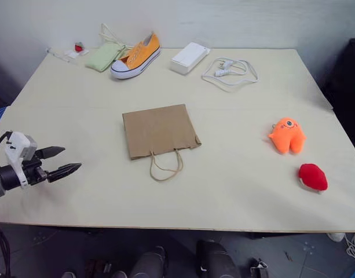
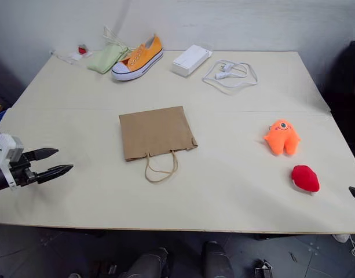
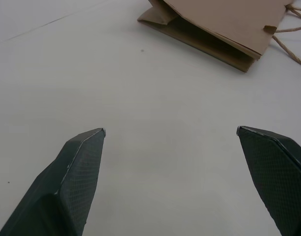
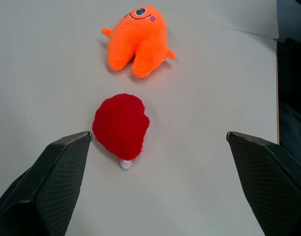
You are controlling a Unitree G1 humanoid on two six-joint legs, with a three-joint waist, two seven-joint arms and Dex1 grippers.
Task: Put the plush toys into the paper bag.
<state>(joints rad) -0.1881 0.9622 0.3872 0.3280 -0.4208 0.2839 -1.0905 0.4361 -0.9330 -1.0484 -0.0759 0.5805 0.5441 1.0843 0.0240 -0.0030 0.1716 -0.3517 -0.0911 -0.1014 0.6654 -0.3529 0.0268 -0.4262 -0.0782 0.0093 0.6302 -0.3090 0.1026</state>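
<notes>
Left claw [image 1: 60,160], fingers spread wide and empty, hovers over the near left edge of the pale surface [image 1: 235,179], pointing toward the paper bag [image 1: 159,131]. Right claw [image 4: 160,137], seen from its own wrist, also stands wide apart and holds nothing, with the red plush toy [image 4: 121,125] lying on the surface between and beyond its two fingers, untouched. Just past that toy sits the orange one-eyed plush toy [image 4: 137,39]; the pair rest near each other at the right side of the surface, well apart from the bag. The brown bag lies flat at the centre, its cord handles [image 1: 165,165] toward the near edge. Along the far edge are a pale green pouch [image 1: 104,56], an orange sneaker [image 1: 138,56], a white box [image 1: 189,57] and a coiled white cable [image 1: 230,72].
</notes>
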